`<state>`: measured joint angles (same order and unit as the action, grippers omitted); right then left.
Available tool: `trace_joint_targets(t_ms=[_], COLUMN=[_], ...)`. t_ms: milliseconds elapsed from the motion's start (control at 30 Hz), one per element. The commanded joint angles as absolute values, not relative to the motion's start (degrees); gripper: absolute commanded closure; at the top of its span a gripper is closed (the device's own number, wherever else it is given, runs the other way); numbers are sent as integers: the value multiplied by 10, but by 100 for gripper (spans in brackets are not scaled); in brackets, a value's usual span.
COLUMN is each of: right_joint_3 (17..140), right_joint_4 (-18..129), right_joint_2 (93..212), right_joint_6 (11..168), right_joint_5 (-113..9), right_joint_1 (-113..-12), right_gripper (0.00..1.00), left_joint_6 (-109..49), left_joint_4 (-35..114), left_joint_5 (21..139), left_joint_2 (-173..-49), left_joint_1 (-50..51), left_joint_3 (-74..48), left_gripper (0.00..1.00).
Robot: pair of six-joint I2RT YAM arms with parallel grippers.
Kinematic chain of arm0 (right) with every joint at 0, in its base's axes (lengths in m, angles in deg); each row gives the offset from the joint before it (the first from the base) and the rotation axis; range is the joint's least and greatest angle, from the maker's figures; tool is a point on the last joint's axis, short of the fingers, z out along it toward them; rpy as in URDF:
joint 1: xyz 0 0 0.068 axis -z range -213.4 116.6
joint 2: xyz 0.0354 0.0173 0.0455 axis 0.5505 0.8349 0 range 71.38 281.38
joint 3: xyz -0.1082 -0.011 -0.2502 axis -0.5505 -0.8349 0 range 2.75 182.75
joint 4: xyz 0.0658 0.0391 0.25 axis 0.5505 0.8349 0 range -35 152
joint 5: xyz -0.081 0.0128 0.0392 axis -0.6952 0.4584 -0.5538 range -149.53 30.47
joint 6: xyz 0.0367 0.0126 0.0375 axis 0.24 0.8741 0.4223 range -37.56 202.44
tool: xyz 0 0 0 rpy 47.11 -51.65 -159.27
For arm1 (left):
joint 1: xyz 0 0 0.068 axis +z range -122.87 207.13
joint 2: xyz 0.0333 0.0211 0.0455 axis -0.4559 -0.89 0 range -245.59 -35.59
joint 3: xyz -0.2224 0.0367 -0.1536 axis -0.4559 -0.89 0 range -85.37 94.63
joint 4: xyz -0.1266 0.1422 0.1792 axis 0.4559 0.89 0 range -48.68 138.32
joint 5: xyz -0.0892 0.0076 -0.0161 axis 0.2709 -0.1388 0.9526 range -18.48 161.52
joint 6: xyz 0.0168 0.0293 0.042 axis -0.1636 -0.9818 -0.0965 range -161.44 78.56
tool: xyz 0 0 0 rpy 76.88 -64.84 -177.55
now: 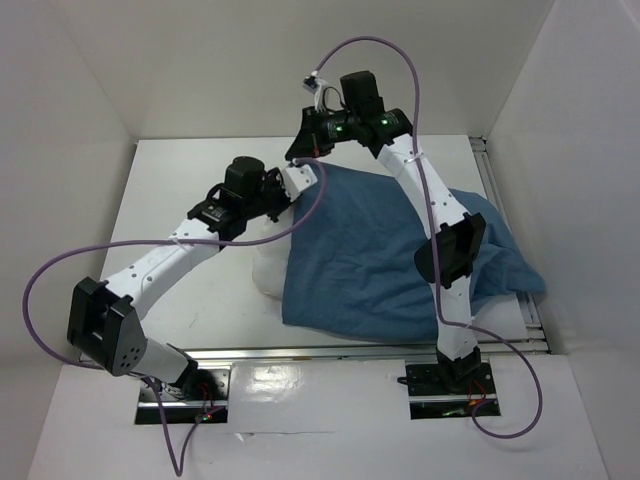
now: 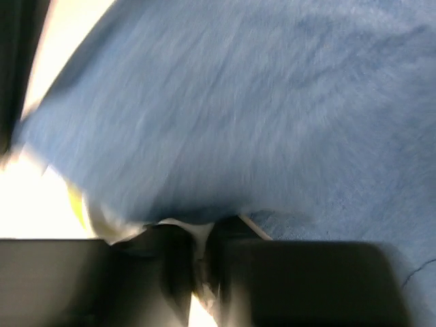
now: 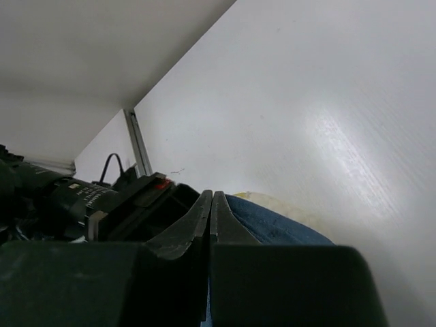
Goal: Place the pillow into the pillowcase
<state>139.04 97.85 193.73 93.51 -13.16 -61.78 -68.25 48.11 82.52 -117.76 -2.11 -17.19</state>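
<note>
- My left gripper [image 2: 197, 235] is opening at the pillowcase [image 1: 360, 250] hem, far left.
- My right gripper [image 3: 211, 201] is pressed together beside it.
- The pillow [image 1: 262, 272] peeks out near-left, so I should draw the hem over it.

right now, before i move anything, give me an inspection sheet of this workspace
surface: white table, glossy
job's things: blue pillowcase lies wrinkled mid-table and covers most of the cream pillow, which pokes out at its left side
clutter: nothing seen
grippers: left end effector opening at the pillowcase hem, view blurred; right end effector shut, blue cloth right at its fingers, likely pinched
cables: purple cables loop off both arms, one arching high over the right arm
surroundings: white enclosure walls on three sides; metal rail along the near edge
</note>
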Motion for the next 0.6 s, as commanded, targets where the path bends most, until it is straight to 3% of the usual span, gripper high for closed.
trace_joint_targets(t_ms=[0,33,167,400,467,567], right_joint_3=[1418,1411,1406,1404,1404,1399], right_joint_4=[909,909,909,890,877,863], right_joint_2=[1919,1912,1899,1872,1867,1854], right_joint_6=[955,955,950,950,955,955], right_joint_5=[-107,-113,-118,-118,-112,-112], right_joint_1=[-596,-588,-538,-475,-469,-454], right_gripper=[100,100,100,100,100,100], left_joint_6=[-596,-549,-438,-296,-270,-269], left_joint_4=[457,468,521,613,637,683], left_joint_5=[804,804,827,922,961,1068], left_joint_2=[-1187,-1187,-1187,-1187,-1187,-1221], left_joint_1=[-21,-10,63,179,202,251], left_joint_3=[-114,-114,-79,-5,1,18], left_gripper=[69,52,25,24,28,45])
